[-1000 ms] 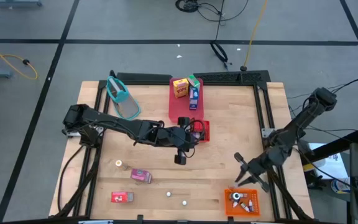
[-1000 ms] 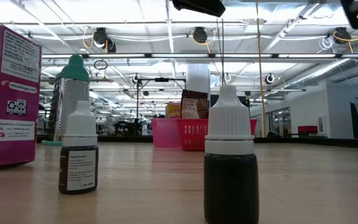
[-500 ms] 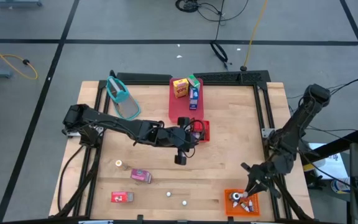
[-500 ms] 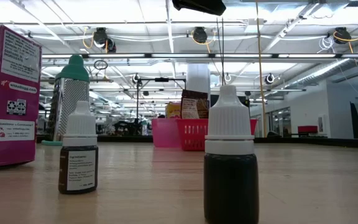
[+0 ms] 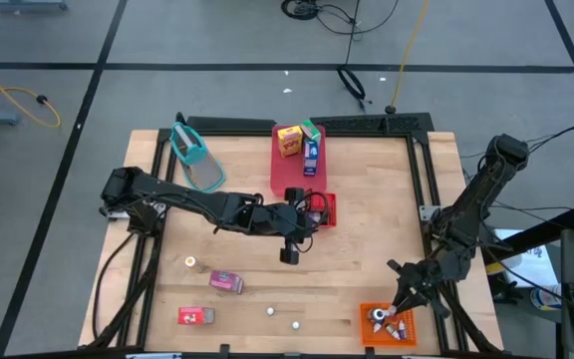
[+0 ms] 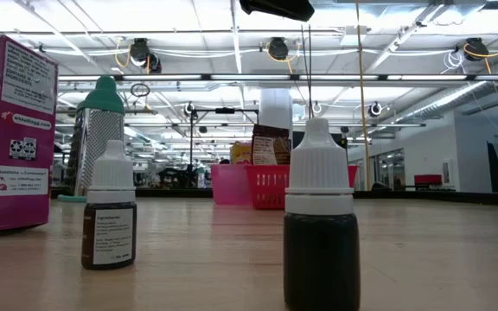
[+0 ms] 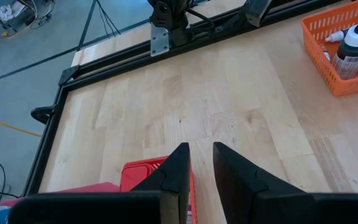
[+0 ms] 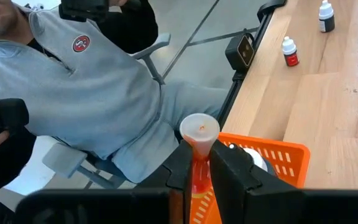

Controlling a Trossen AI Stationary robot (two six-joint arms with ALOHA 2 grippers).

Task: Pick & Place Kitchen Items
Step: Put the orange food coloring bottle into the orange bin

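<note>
Right gripper (image 5: pixel 403 304) over the near-right orange mesh bin (image 5: pixel 367 334) of small dropper bottles, clamping a white-capped orange bottle (image 8: pixel 199 140) whose body is hidden by the fingers, left gripper (image 5: pixel 289 253) mid-table, fingers narrowly parted, nothing between them, beside the red basket (image 5: pixel 325 209).

Pale matt wooden table (image 5: pixel 367 214)

Grey floor (image 5: pixel 217 60) with dark lines; bright ceiling lights (image 6: pixel 232 17), perhaps a workshop.
</note>
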